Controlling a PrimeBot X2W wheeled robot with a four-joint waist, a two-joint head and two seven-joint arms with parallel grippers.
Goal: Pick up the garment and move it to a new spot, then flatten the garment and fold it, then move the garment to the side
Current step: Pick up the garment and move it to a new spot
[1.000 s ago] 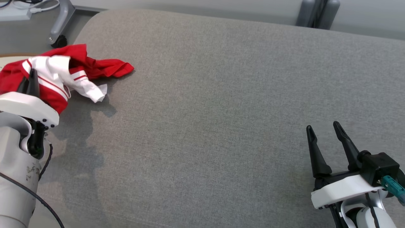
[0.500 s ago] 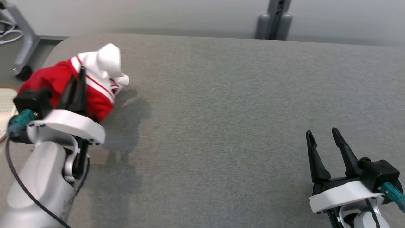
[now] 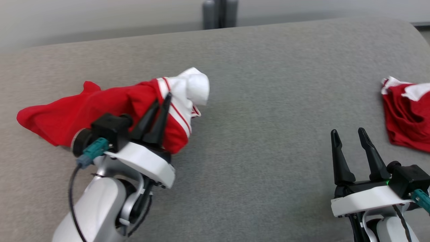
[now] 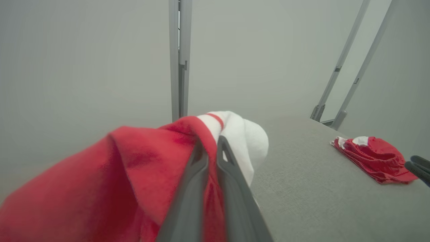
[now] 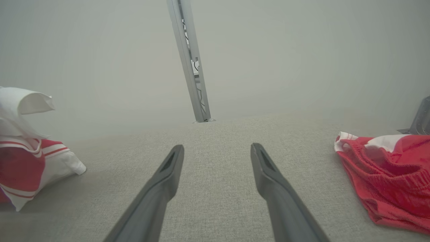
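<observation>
One pinch is all that holds the garment (image 3: 100, 104): the left hand (image 3: 163, 98) is clamped shut on a fold by its white striped edge, red tail trailing left over the bench (image 3: 268, 174). That fold could slip free, or the tail drag and twist. The right hand (image 3: 347, 131) stands empty, fingers (image 3: 339, 158) spread. A second red garment (image 3: 406, 117) lies beyond it; setting down there would tangle both
</observation>
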